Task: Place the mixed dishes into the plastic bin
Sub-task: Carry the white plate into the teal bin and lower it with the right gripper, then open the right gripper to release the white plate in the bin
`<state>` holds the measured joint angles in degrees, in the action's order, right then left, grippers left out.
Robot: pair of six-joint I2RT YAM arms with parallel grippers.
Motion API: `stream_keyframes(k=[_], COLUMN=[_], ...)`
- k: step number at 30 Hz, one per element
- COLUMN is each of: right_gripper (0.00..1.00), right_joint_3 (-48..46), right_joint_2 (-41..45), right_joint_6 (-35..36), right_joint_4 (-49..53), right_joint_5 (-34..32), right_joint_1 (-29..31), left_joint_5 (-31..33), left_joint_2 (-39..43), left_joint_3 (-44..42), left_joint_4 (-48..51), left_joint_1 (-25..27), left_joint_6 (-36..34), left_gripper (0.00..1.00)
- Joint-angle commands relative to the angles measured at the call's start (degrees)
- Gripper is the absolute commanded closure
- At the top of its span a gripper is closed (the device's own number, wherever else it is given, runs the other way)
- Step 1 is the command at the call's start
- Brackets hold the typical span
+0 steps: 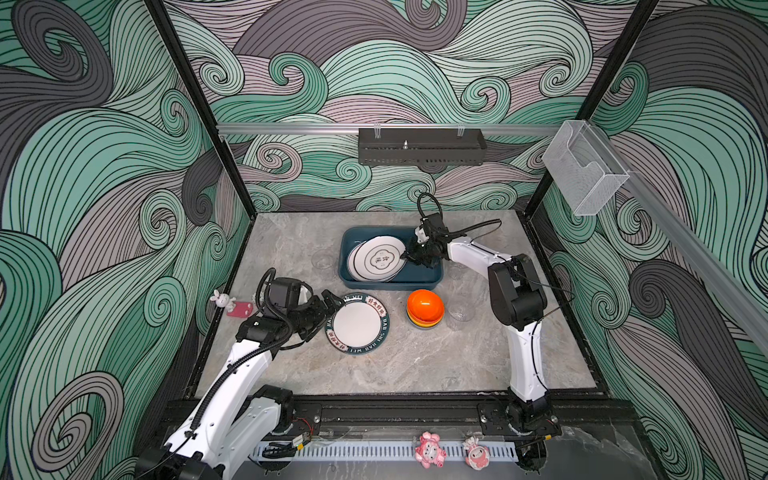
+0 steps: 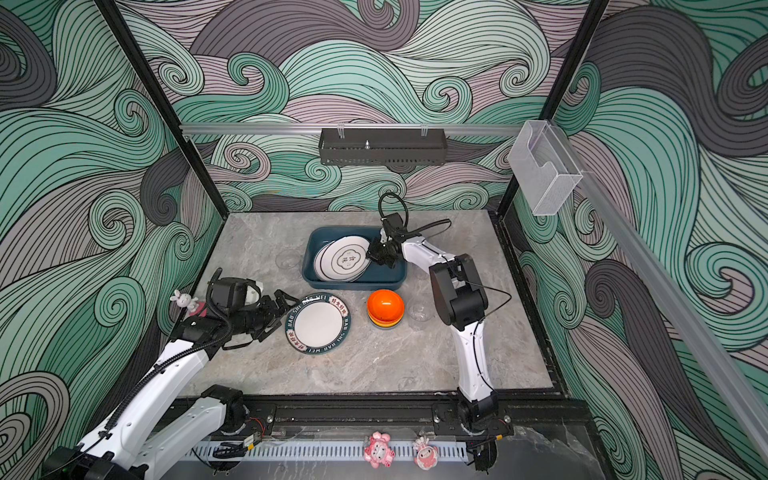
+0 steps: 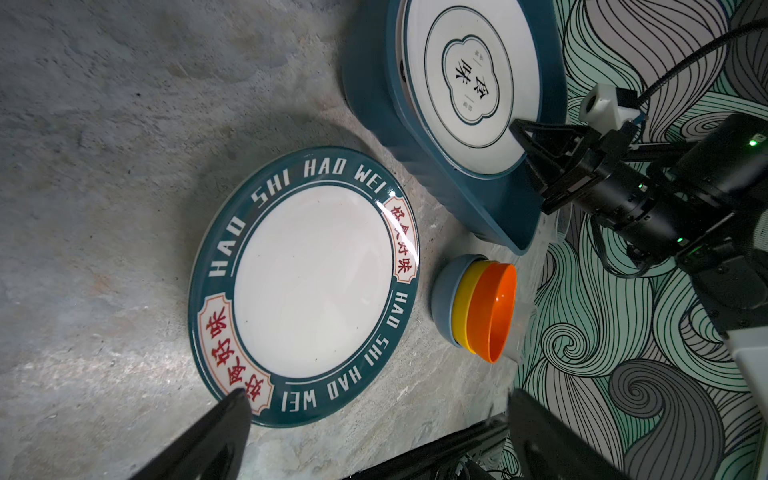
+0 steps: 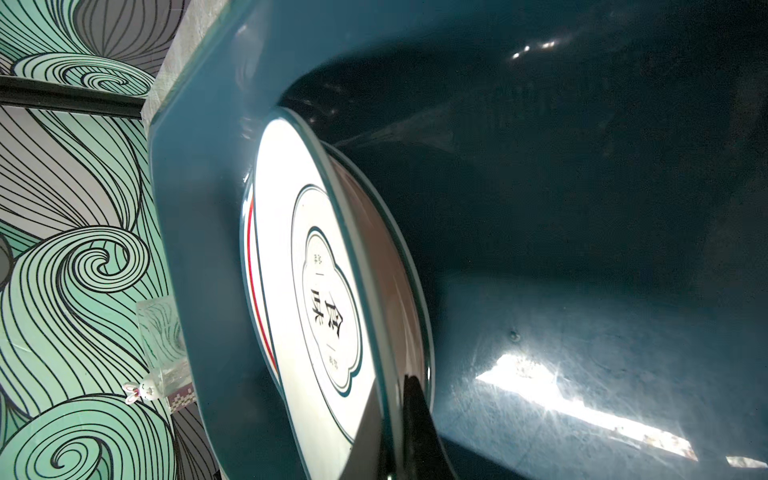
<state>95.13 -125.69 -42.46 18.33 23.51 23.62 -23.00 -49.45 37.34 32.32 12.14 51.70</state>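
Grey table [image 1: 374,374] bears bin [image 1: 390,284], plate [image 1: 357,324], bowls [image 1: 424,308], tumblers [image 1: 460,312].

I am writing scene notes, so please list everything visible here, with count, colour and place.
plastic bin: one, teal-blue, back of the table.
top plate: one, white, tilted in the bin.
lower plate: at least one, white, under it.
rimmed plate: one, white with teal rim, before the bin.
bowl stack: three, orange on yellow on blue, right of the rimmed plate.
clear tumblers: at least two, left of the bin and right of the bowl stack.
toy figurines: three, one white at the table's left edge, two pink before the table.
black tray: one, back wall.
clear holder: one, right wall.
left tool: open, black, beside the rimmed plate.
right tool: black, shut on the top plate's rim.
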Motion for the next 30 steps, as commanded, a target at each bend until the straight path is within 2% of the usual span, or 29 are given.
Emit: stream_keyframes(k=[1,5,9,11,24,30], right_gripper=[1.00,0.98,0.83,0.79,0.78,0.75], right_joint_3=[1.98,2.09,2.60,2.60,2.39,1.60], right_joint_2=[-0.84,-1.50,-2.09,-2.02,-0.60,2.71], right_joint_6=[-0.33,-0.36,0.18,0.65,3.34,4.51], right_joint_4=[-1.68,-1.15,0.92,1.93,6.85,8.31], right_joint_5=[1.12,0.94,0.33,-0.27,-3.61,-4.52], right_joint_1=[0.46,0.67,0.82,0.86,0.74,0.81], left_joint_5=[-0.68,-0.73,-0.64,-0.64,0.57,2.41], left_joint_2=[-0.77,-0.74,-0.74,-0.79,-1.05,-1.14], left_joint_3=[-0.44,-0.47,-0.54,-0.63,-0.73,-0.54], left_joint_4=[-0.32,-0.16,-0.05,-0.06,0.35,2.43], left_joint_1=[0.34,0.32,0.31,0.33,0.32,0.26], left_joint_6=[0.33,0.37,0.41,0.50,0.50,-0.35], left_gripper=[0.02,0.02,0.02,0.02,0.03,0.05])
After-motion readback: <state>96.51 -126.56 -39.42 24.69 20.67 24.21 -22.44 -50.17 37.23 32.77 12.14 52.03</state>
